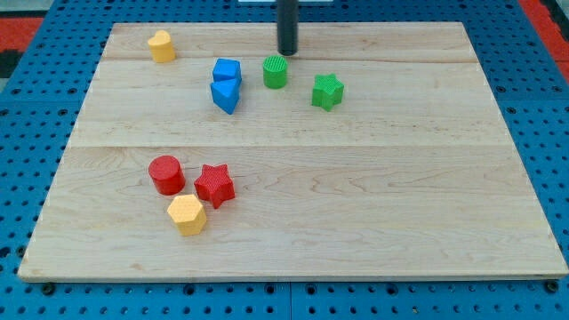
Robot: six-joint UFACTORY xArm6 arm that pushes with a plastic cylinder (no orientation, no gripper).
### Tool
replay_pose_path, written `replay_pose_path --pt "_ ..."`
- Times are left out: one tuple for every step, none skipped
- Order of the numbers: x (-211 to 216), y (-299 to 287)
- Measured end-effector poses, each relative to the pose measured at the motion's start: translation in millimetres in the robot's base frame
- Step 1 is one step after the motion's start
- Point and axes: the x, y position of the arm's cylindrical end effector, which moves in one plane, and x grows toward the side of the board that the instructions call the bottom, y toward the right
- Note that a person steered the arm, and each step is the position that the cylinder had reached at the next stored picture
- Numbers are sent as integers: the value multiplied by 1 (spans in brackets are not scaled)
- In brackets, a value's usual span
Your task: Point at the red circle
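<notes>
The red circle [166, 174] is a short red cylinder on the wooden board [356, 204], at the lower left. A red star [214, 185] sits just to its right, and a yellow hexagon [187, 214] lies just below the two. My tip [287, 52] is the end of the dark rod near the view's top centre, far up and to the right of the red circle. It stands just above the green cylinder [276, 72], apart from it.
A blue cube [227, 70] and a blue triangle [226, 94] sit together left of the green cylinder. A green star [327, 92] lies to its right. A yellow block [161, 46] stands near the top left corner.
</notes>
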Motion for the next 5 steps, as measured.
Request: replay_pose_path --pt "57 67" --pt "144 104" --pt "228 115" --pt "277 48" --pt "320 -31"
